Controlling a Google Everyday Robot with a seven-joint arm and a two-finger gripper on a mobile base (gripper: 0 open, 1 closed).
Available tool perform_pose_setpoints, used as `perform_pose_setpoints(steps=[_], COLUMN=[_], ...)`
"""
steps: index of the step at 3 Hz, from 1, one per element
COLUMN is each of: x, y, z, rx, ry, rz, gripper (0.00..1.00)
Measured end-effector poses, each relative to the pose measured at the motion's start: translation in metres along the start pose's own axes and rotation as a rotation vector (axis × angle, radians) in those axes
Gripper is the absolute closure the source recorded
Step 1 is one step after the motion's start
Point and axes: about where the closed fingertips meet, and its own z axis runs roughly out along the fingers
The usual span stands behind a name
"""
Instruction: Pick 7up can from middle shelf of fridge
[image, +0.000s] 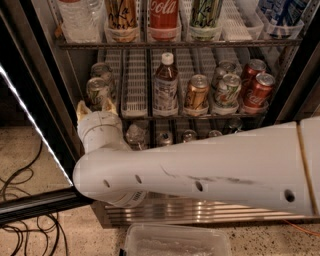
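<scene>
The fridge (45, 100) stands open with its interior lit. On the middle shelf (135, 90), the 7up can (96, 90), pale silvery with green marking, stands at the front of the far-left lane, with a second like can (102, 71) behind it. My gripper (95, 106) sits just below and in front of that front can. It is open, and its two cream fingertips (81, 107) point up at either side of the can's base without holding it. My white arm (210, 170) crosses the lower view and hides most of the bottom shelf.
Also on the middle shelf are a brown bottle (165, 82), a gold-brown can (196, 92), two pale cans (227, 90) and red Coca-Cola cans (259, 90). Tall cans and bottles fill the top tier (162, 17). The black-framed door (35, 200) hangs open at the left, cables (25, 220) lie on the floor, and a clear bin (175, 242) sits below.
</scene>
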Motion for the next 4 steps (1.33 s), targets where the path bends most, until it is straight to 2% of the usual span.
perform_pose_setpoints(steps=[2, 3, 4], x=[0.002, -0.006, 0.003], y=[0.007, 0.02, 0.021], z=[0.023, 0.008, 0.014], rx=[-0.012, -0.013, -0.011], ry=[-0.031, -0.051, -0.038], rz=[-0.039, -0.03, -0.029], gripper=[0.53, 0.44, 0.44])
